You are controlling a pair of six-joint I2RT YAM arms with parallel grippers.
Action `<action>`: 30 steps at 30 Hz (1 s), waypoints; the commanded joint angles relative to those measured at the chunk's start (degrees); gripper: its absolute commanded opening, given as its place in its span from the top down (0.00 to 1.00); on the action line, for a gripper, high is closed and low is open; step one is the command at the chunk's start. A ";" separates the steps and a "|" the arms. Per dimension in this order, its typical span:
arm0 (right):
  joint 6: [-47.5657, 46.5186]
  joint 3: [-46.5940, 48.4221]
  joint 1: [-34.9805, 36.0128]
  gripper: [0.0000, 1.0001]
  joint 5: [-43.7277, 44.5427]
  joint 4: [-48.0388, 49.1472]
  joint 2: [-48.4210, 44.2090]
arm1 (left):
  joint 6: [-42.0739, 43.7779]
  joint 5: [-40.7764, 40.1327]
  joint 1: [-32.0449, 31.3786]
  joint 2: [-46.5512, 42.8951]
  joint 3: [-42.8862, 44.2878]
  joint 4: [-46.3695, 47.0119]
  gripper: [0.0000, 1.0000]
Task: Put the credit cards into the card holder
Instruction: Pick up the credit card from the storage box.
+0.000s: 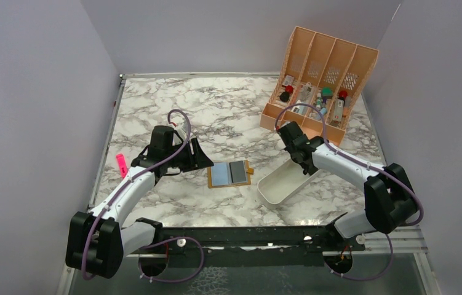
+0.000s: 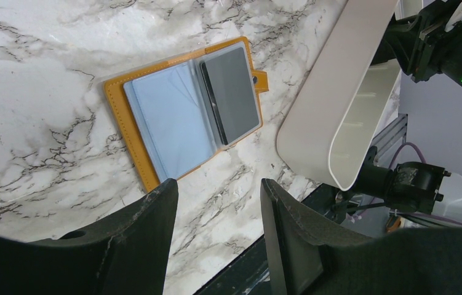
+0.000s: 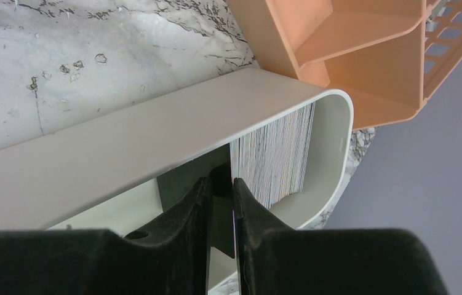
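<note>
The card holder [image 1: 209, 179] lies open on the marble; its mustard rim also shows in the left wrist view [image 2: 127, 132]. Its left sleeve holds a pale blue card [image 2: 173, 120] and its right sleeve a dark grey card [image 2: 234, 95]. My left gripper [image 2: 219, 187] is open and empty, hovering just left of the holder in the top view [image 1: 205, 161]. My right gripper [image 3: 220, 180] reaches into the white tray [image 3: 123, 147]. Its jaws stand a narrow gap apart with a dark card [image 3: 222, 227] between them, beside a stack of credit cards [image 3: 277, 153] standing on edge.
The white tray [image 1: 277, 187] lies right of the holder. The peach slotted organiser [image 1: 323, 67] with small items stands at the back right, close behind the tray [image 3: 339, 55]. A pink highlighter [image 1: 121, 165] lies at the left. Grey walls enclose the table.
</note>
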 commanded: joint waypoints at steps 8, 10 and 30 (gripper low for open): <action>0.95 2.49 -0.53 0.83 1.97 -0.03 -1.88 | 0.73 1.16 0.11 -1.06 -0.65 0.01 0.45; 1.44 2.98 -0.53 0.83 1.13 -0.81 -2.10 | 0.78 1.15 0.17 -0.96 -0.65 -0.02 0.45; 3.18 5.59 -0.53 0.83 -1.44 -4.20 -2.78 | 0.82 1.33 0.11 -0.76 -0.65 -0.02 0.44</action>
